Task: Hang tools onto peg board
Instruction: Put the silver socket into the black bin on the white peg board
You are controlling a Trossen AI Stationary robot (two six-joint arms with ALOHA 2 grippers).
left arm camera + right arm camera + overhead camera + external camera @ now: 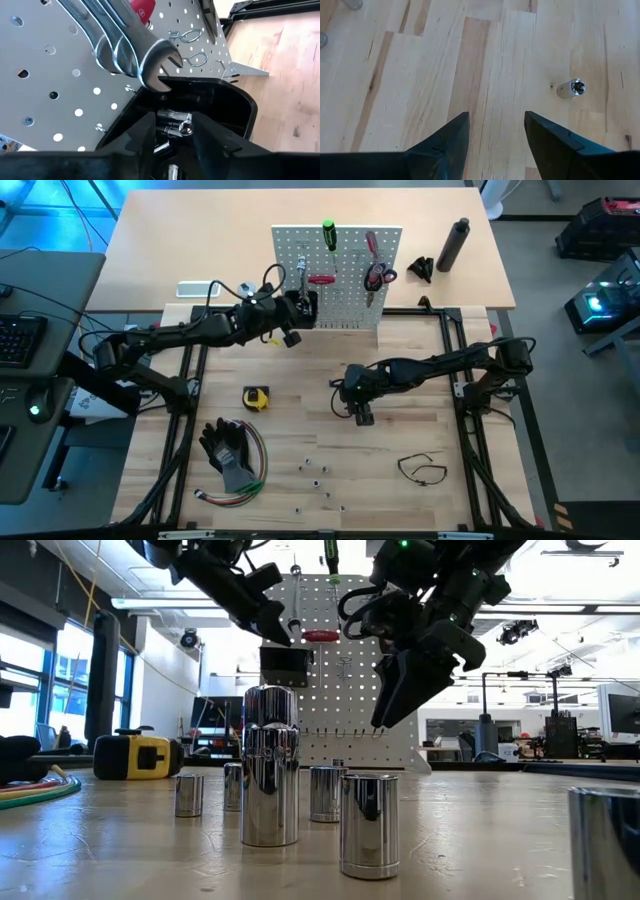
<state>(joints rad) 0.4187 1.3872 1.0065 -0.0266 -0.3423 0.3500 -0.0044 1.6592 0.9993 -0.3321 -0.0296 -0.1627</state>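
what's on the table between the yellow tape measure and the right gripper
Nothing: in the high view, only bare wood lies between the tape measure and the right gripper.

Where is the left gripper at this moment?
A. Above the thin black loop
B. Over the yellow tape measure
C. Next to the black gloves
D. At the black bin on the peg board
D: in the high view the left gripper is at the peg board, and its wrist view shows its fingers over the black bin, where metal sockets lie, below the wrenches.

white dotted peg board (345, 290), yellow tape measure (256, 397)
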